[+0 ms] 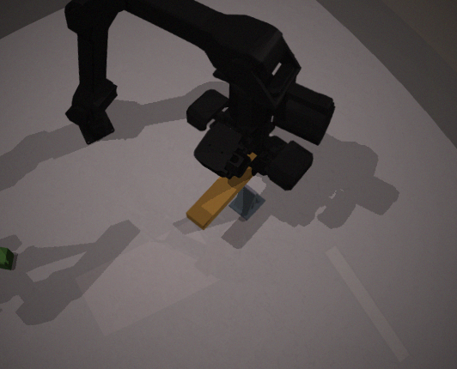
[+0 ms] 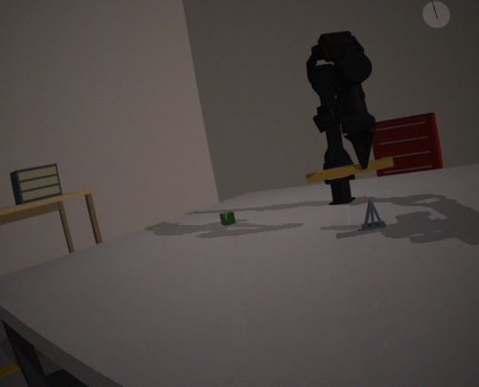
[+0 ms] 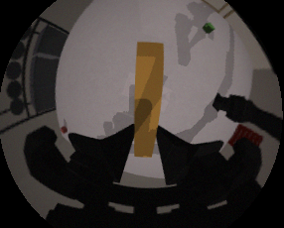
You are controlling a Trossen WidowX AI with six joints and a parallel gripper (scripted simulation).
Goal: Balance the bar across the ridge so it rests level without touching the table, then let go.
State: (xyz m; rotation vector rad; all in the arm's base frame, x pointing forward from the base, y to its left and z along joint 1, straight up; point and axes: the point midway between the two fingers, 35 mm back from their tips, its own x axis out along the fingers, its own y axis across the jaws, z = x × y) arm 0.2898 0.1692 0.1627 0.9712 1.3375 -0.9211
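The orange bar (image 1: 211, 202) (image 2: 332, 173) (image 3: 149, 79) is in the air, well above the table. My gripper (image 2: 364, 166) (image 3: 145, 127) is shut on it, nearer one end than the other, and the longer part sticks out from the fingers. In the exterior view the bar looks close to level. The small blue-grey ridge (image 1: 247, 202) (image 2: 373, 218) stands on the table, below the bar's height, with a gap between them. In the wrist view I cannot make out the ridge. In the top view the gripper's body hides the fingertips and part of the bar.
A green cube (image 1: 2, 257) (image 2: 227, 218) (image 3: 209, 28) lies on the table, well away from the ridge. A pale strip (image 1: 366, 302) lies on the table in the top view. The arm's base (image 2: 341, 191) stands behind the ridge in the exterior view, with a red cabinet (image 2: 409, 146) beyond.
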